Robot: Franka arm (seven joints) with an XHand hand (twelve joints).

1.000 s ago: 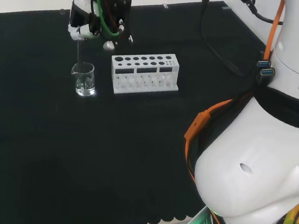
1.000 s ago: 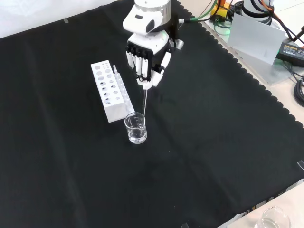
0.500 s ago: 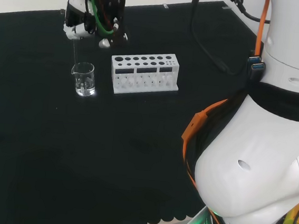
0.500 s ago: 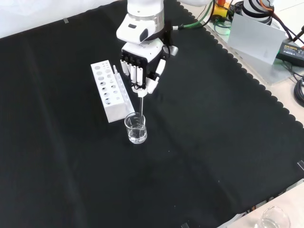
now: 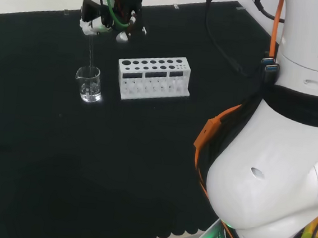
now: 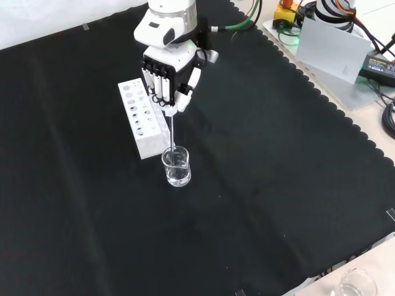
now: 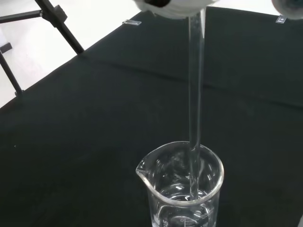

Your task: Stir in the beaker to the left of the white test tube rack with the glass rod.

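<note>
In the front view the hand (image 6: 165, 77) hangs above the black-clothed table (image 6: 278, 185), its fingers (image 6: 158, 86) curled down and pinching the top of the glass rod (image 6: 172, 126). The rod drops almost straight from the hand into the beaker (image 6: 176, 166), which stands at about 6 o'clock of the hand and just beside the near end of the white test tube rack (image 6: 143, 117). In the head view the beaker (image 5: 88, 83) sits at 9 o'clock of the rack (image 5: 154, 77), a little apart from it, with the hand (image 5: 104, 18) at 12 o'clock above it. The wrist view shows the rod (image 7: 195, 94) passing inside the beaker's rim (image 7: 180, 182), its lower end dipped into the clear liquid (image 7: 182, 196) at the bottom.
</note>
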